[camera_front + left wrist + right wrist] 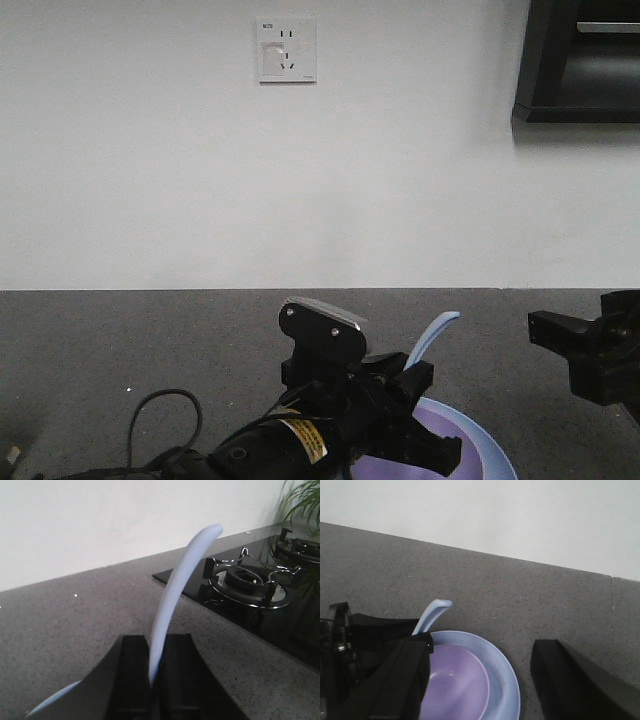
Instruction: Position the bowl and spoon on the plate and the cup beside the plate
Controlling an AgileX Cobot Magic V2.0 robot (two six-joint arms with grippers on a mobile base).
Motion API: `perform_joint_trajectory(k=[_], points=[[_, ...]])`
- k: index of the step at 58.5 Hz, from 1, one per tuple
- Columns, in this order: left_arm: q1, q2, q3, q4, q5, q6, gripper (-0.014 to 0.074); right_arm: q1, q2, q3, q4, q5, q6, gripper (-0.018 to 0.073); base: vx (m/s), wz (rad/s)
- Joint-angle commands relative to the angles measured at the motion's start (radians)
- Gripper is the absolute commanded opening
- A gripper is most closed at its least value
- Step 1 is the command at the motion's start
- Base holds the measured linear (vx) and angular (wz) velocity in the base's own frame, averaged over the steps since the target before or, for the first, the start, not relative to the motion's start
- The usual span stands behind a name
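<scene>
My left gripper [156,647] is shut on the pale blue spoon [181,585], whose curved handle rises up past the fingers. In the front view this gripper [415,388] hangs over the left part of the pale blue plate [492,445], with the spoon [440,333] sticking up from it. The lavender bowl [457,685] sits inside the plate [504,672]; the spoon's lower end is hidden behind the left arm. My right gripper [482,650] stands open to the right of the plate with nothing between its fingers, also seen as the right gripper [572,345]. The cup is out of view.
A black gas hob [250,582] with metal pan supports lies to one side on the grey speckled counter [150,330]. A green plant [300,502] stands behind it. The white wall with a socket [287,50] closes the back. Cables [165,420] trail by the left arm.
</scene>
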Motion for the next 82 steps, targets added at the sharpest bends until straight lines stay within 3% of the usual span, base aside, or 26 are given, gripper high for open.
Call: perform_joint_trajectory(k=[1, 23, 35, 44, 53, 61, 66, 77, 82], points=[[-0.006, -0.019, -0.035, -0.004, -0.112, -0.037, 0.0213, -0.002, -0.015, -0.027, 0.003, -0.075, -0.002, 0.0505, 0.0, 0.0], [-0.008, 0.019, -0.035, -0.004, -0.149, -0.035, 0.0455, -0.002, -0.015, -0.027, 0.0, -0.075, -0.003, 0.0505, 0.0, 0.0], [-0.002, -0.018, -0.035, -0.004, -0.148, -0.018, 0.047, -0.002, -0.015, -0.027, -0.001, -0.075, -0.003, 0.0505, 0.0, 0.0], [0.034, -0.111, -0.032, -0.012, -0.098, 0.083, 0.0469, -0.002, -0.015, -0.027, -0.001, -0.075, -0.003, 0.0505, 0.0, 0.0], [0.139, -0.262, -0.032, -0.117, 0.115, 0.139, 0.0469, -0.002, -0.015, -0.027, -0.009, -0.075, -0.003, 0.0505, 0.0, 0.0], [0.299, -0.411, -0.032, -0.127, 0.381, 0.234, 0.0469, -0.002, -0.015, -0.027, -0.009, -0.075, -0.002, 0.0505, 0.0, 0.0], [0.406, -0.489, -0.032, -0.123, 0.497, 0.253, 0.0469, -0.002, -0.015, -0.027, -0.009, -0.075, -0.002, 0.0505, 0.0, 0.0], [0.636, -0.632, -0.032, 0.022, 0.708, 0.251, 0.0468, -0.002, -0.015, -0.027, -0.009, -0.075, -0.002, 0.0505, 0.0, 0.0], [0.722, -0.672, -0.032, 0.107, 0.8, 0.194, 0.0468, -0.002, -0.015, -0.027, -0.009, -0.075, -0.002, 0.0505, 0.0, 0.0]])
